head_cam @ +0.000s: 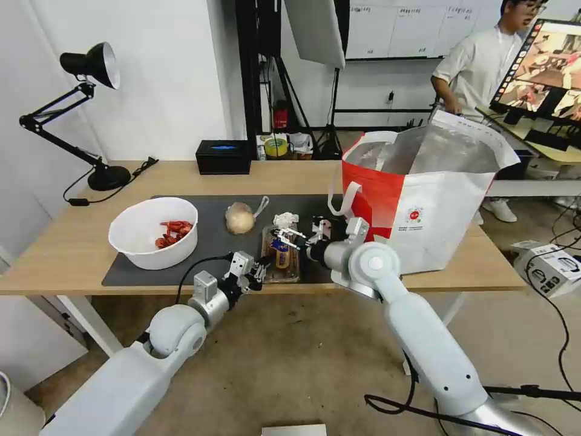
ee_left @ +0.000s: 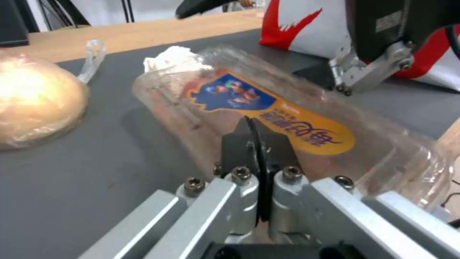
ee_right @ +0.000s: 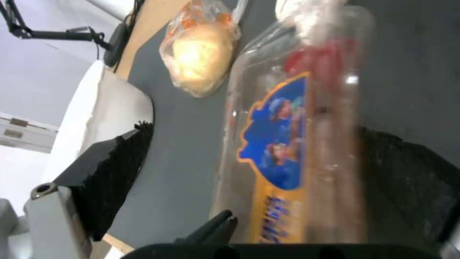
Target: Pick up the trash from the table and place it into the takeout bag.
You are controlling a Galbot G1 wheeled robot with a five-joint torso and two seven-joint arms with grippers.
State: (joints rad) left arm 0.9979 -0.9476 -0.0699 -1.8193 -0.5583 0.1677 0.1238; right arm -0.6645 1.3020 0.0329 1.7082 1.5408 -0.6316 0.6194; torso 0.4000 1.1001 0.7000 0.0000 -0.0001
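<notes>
Right gripper (head_cam: 289,234) spread wide over our clear tray (head_cam: 281,261); left gripper (head_cam: 259,270) pinched closed at its edge — nothing yet in takeout bag (head_cam: 423,206); bowl (head_cam: 154,232), tissue (head_cam: 285,219), knotted bag (head_cam: 240,217) remain beside tray.

Clear tray (head_cam: 281,257): near end hidden behind left gripper (head_cam: 259,270); contents blurred in right wrist view, red smear at top.
Tissue (head_cam: 285,219): partly hidden behind tray in left wrist view.
Takeout bag (head_cam: 423,200): near-left corner hidden by right arm; logo (head_cam: 414,214) too small to read.
</notes>
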